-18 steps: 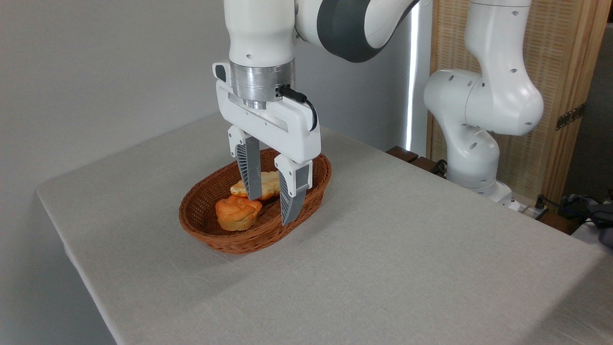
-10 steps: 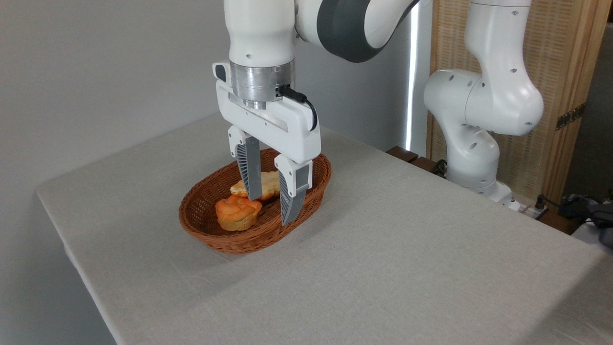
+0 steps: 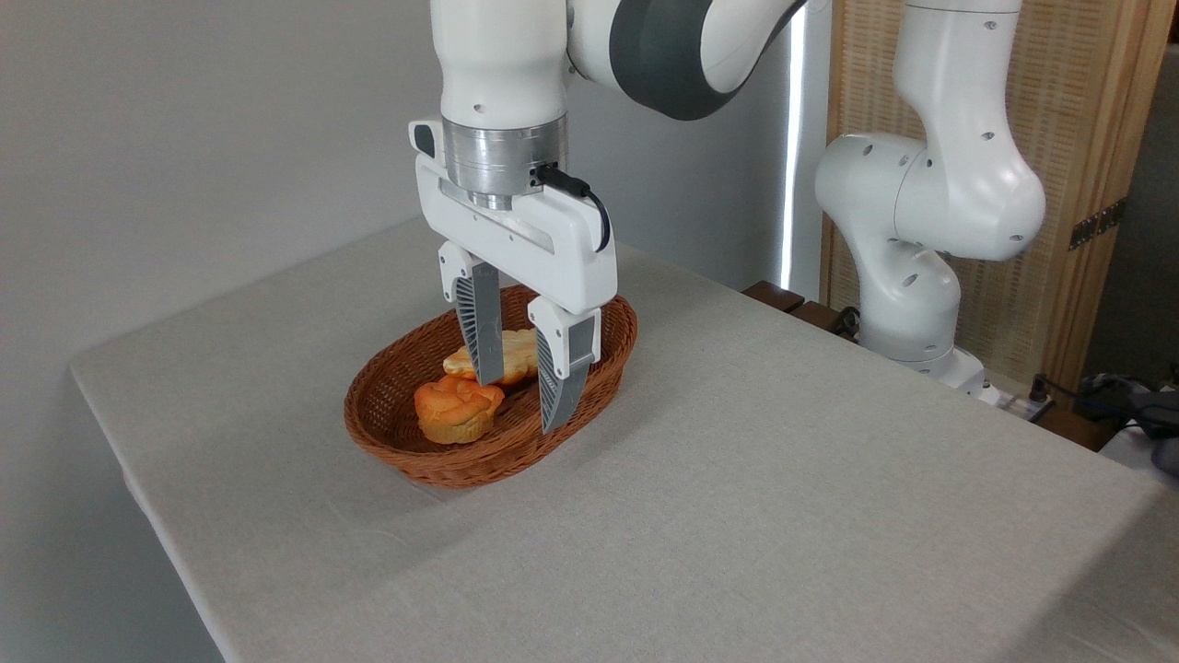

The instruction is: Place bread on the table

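1. We hold our gripper (image 3: 525, 401) over the wicker basket (image 3: 405, 460), its two grey fingers pointing straight down and spread apart, pinching nothing.

2. The bread (image 3: 518, 354), the flat pale-golden pastry, lies inside the basket toward its far end, at about 1 o'clock from the basket's middle. It shows in the gap between our fingers and also past the left one, which stands in front of it in this view; we cannot tell whether the tips have reached its level or hang a little above it.

3. An orange bun (image 3: 455, 412) sits in the same basket at about 7 o'clock from the bread, touching or nearly touching it. The finger on the left in this view stands just above that meeting point, so we judge the aim is to take the bread alone and leave the bun out of the pinch.

4. The table (image 3: 783, 479) carries the basket near its far-left part, with bare cloth lying open from 3 o'clock round to 6 o'clock of the basket. We judge that stretch the natural place to set the bread down.

5. The task is at its early stage: the bread is not yet gripped and rests in the basket. Next we would need to close on its narrow width, lift clear of the rim, and carry it out without dragging the bun along.
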`<action>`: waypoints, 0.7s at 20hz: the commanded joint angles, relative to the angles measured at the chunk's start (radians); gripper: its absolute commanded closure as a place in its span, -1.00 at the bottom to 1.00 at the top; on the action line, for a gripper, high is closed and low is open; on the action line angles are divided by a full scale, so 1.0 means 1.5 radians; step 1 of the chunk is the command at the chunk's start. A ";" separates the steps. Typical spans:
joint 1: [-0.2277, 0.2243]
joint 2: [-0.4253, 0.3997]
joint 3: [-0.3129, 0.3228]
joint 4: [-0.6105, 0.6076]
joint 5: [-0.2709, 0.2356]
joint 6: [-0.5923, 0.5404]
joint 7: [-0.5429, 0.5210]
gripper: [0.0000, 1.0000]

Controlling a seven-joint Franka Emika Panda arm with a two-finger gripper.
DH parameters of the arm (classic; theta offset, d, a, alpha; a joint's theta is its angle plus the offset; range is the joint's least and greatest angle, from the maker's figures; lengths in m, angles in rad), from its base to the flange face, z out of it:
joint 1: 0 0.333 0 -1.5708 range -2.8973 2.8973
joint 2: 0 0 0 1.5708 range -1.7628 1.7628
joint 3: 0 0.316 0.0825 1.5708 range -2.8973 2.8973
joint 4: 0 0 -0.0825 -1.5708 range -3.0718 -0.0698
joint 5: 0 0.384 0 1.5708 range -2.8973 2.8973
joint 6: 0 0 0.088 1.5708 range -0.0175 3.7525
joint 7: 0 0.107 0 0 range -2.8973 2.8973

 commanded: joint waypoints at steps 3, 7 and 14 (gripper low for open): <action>-0.004 -0.003 0.004 0.006 0.007 -0.012 0.005 -1.00; -0.009 -0.003 0.003 0.006 0.005 -0.006 0.001 -1.00; -0.071 -0.011 -0.005 -0.002 -0.003 -0.006 -0.070 -1.00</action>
